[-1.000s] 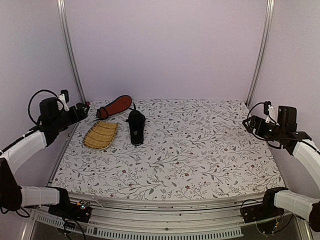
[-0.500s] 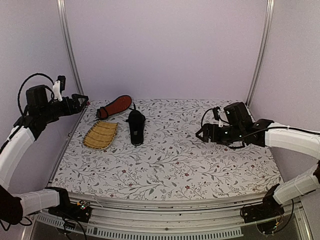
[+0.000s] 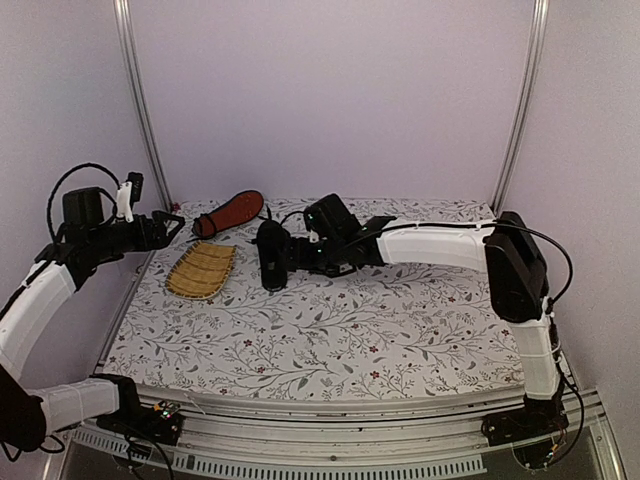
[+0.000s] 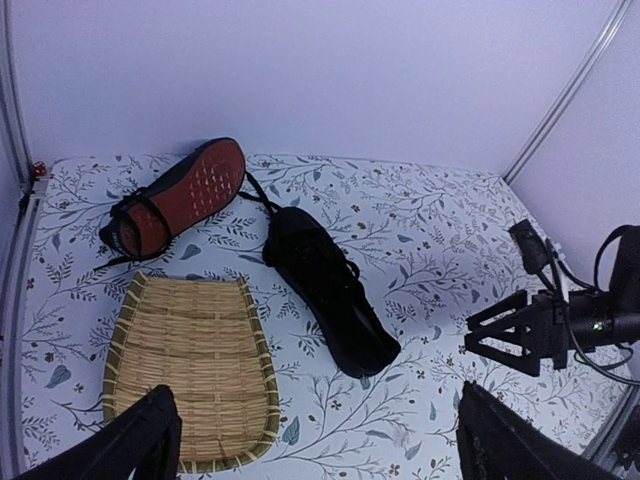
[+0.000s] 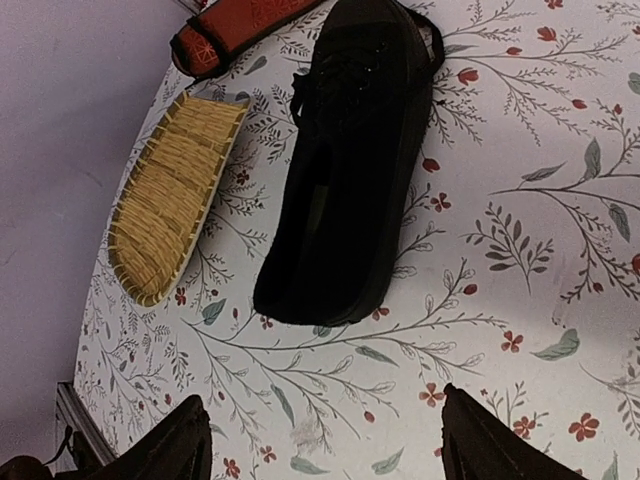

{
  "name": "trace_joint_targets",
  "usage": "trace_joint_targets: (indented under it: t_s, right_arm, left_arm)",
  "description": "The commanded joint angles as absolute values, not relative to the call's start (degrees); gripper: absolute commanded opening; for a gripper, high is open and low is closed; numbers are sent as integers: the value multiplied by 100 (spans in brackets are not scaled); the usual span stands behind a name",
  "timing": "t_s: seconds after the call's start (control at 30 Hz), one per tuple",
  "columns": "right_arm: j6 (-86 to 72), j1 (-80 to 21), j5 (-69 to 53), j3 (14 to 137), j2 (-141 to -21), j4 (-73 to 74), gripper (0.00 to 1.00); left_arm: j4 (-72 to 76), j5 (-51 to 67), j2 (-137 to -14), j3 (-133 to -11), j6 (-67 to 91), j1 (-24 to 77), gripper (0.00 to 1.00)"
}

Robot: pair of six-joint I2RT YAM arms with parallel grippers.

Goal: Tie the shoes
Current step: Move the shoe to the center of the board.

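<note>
One black shoe (image 3: 271, 254) stands upright at the back left of the table, with its thin laces loose; it also shows in the left wrist view (image 4: 330, 288) and the right wrist view (image 5: 350, 170). The other shoe (image 3: 230, 213) lies tipped over behind it, reddish-orange sole showing (image 4: 180, 195) (image 5: 245, 20). My right gripper (image 3: 306, 250) is open and empty, just right of the upright shoe (image 4: 500, 335), looking down past its heel. My left gripper (image 3: 170, 222) is open and empty, held up at the table's left edge (image 4: 315, 450).
A yellow woven slatted mat (image 3: 202, 270) lies left of the upright shoe, close beside it (image 4: 190, 365) (image 5: 170, 195). The flowered tablecloth (image 3: 400, 310) covers the table. Walls and metal posts (image 3: 140, 110) close in the back and sides.
My right arm has swept from the table's right edge across to the upright shoe. My left gripper has shifted slightly near the left edge. The shoes and mat have not moved.
</note>
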State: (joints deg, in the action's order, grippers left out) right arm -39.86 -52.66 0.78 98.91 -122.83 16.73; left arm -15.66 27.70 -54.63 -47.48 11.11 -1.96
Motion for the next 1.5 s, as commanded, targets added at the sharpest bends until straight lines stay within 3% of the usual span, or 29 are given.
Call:
trace_joint_targets:
  t_s: [0.0, 0.33, 0.57, 0.73, 0.9, 1.07, 1.47]
  right_arm:
    - [-3912, -5241, -15, 10915, -13288, 1684, 79]
    - [-3286, -5262, -78, 11940, -14449, 1110, 83]
    - [-3070, -5264, 280, 12230, -14767, 1199, 71]
    - [-2868, -5263, 318, 12232, -14819, 1204, 68]
    - [-2692, -5294, 174, 12268, -14896, 1204, 47]
    - [-2775, -5331, 229, 12257, -14677, 1390, 5]
    - [-2969, -5329, 2006, 10024, -11901, 1518, 2]
  left_arm:
    - [-1526, 2782, -5499, -4634, 1063, -233, 96]
    - [-1651, 2554, -5788, -4658, 1029, -237, 96]
    - [-1724, 2448, -5968, -4680, 1029, -253, 96]
    - [-1731, 2405, -6027, -4693, 1033, -284, 96]
    - [-1779, 2261, -6046, -4693, 1019, -290, 96]
    - [-1798, 1938, -6051, -4692, 1041, -299, 96]
    - [-1898, 1380, -6036, -4744, 1125, -330, 95]
